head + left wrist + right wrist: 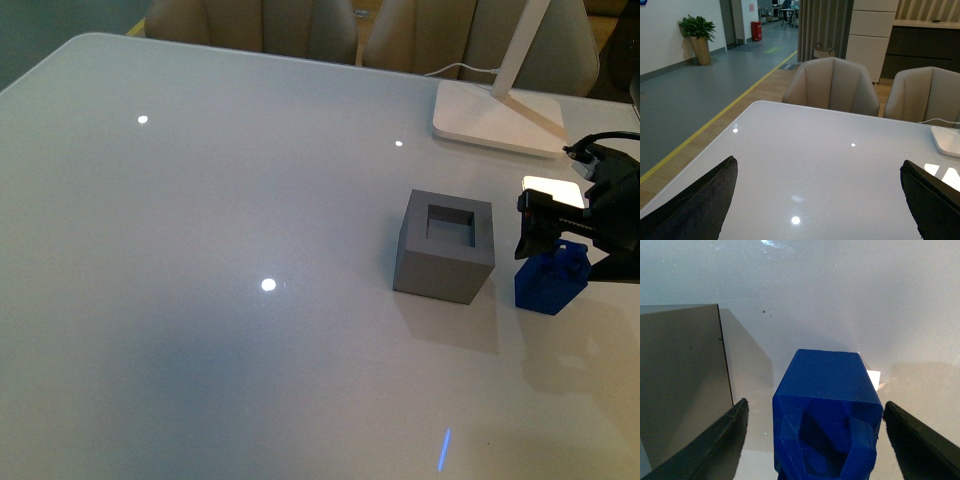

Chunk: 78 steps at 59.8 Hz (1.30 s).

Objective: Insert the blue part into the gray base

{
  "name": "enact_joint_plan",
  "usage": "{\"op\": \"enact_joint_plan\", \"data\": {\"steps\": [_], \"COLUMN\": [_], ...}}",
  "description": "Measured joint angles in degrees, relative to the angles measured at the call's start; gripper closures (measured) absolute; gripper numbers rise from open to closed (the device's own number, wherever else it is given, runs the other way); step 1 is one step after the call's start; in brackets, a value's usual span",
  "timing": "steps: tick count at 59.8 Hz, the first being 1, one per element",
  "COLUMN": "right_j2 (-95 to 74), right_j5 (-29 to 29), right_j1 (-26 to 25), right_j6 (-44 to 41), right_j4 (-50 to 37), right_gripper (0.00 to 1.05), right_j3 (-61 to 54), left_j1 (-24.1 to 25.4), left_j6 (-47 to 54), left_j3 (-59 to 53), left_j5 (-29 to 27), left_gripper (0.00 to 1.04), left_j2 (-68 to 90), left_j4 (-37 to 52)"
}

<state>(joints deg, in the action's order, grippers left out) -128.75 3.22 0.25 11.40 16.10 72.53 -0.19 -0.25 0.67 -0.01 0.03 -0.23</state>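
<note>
- Tabletop (200, 300): carries both task pieces on its right side.
- Gray base (444, 246): square hole facing up, left of the blue part.
- Blue part (550, 278): stands just right of the base, long axis vertical, knob up.
- Right end effector (815, 437): the nearer arm; its fingers are spread either side of the part, gaps visible.
- Left end effector (812, 207): spread, empty.

Cropped and hidden items.
Front view: the right hand (566, 252) runs off the right edge; the lamp (497, 112) stem leaves the top edge. Right wrist view: the blue part (826, 390) and the gray base (682, 375) are both cut by the frame edge, and the base's hole is out of sight. Left wrist view: only two fingers of the left hand (818, 162) show, each cut by the frame edge.
</note>
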Motion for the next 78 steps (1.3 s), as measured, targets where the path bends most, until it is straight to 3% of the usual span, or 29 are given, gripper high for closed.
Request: {"op": "enact_joint_plan", "data": {"steps": [8, 12, 31, 47, 62, 78], "right_j2": [0.00, 0.04, 8.52, 20.26, 17.90, 13.29], "right_j5": [-0.13, -0.24, 1.05, 1.68, -1.20, -2.16], "right_j1": [0.02, 0.02, 0.46, 4.24, 10.58, 14.01], "right_j6": [0.68, 0.87, 2.99, 6.32, 11.63, 14.32], "right_j4": [0.72, 0.87, 3.21, 7.48, 10.43, 11.47], "right_gripper": [0.53, 0.58, 0.59, 0.59, 0.59, 0.59], "right_j3": [0.00, -0.11, -5.31, -4.13, 1.95, 5.64], "left_j1": [0.00, 0.00, 0.00, 0.00, 0.00, 0.00], "left_j6": [0.00, 0.00, -0.02, 0.00, 0.00, 0.00], "left_j3": [0.00, 0.00, 0.00, 0.00, 0.00, 0.00], "left_j5": [0.00, 0.00, 0.00, 0.00, 0.00, 0.00], "left_gripper": [0.07, 0.07, 0.07, 0.07, 0.07, 0.07], "left_j2": [0.00, 0.00, 0.00, 0.00, 0.00, 0.00], "left_j4": [0.00, 0.00, 0.00, 0.00, 0.00, 0.00]}}
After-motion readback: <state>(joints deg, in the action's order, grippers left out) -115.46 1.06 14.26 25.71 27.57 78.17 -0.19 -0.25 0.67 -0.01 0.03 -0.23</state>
